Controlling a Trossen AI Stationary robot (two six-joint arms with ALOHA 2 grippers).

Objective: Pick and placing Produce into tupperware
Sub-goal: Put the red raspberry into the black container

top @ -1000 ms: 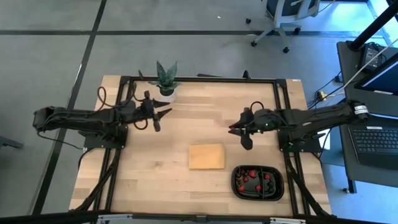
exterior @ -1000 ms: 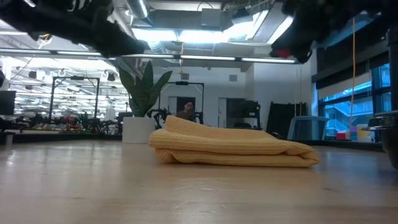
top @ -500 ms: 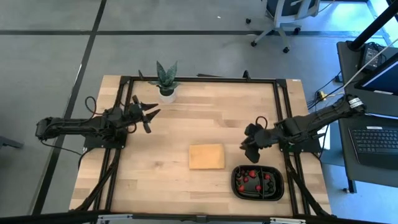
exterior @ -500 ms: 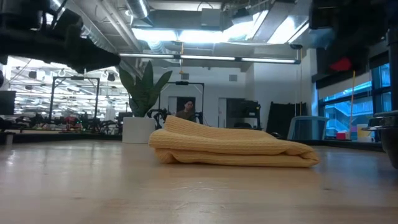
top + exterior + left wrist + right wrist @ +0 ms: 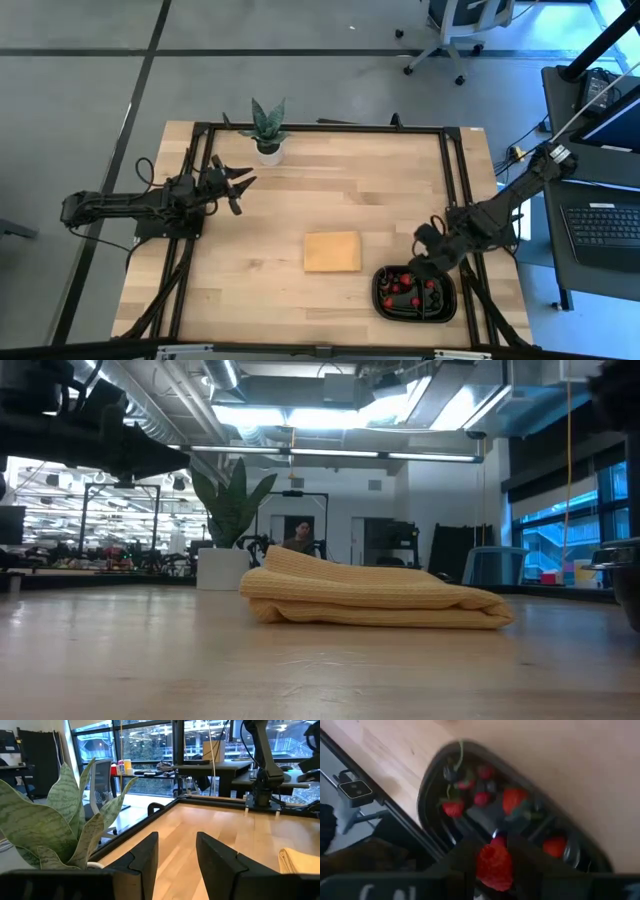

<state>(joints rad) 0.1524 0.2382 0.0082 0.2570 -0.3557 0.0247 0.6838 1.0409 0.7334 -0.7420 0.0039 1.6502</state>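
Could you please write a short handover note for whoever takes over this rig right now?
Right gripper: shut on a red raspberry, hovering over the black tray at the table's front right corner.
Left gripper: open and empty, waiting at the table's left side near the potted plant.
Done: several red and dark berries already lie in the tray.
Left: release the held raspberry into the tray. No loose produce shows on the tabletop, so this may be the last piece.
The folded tan cloth sits mid-table, untouched.
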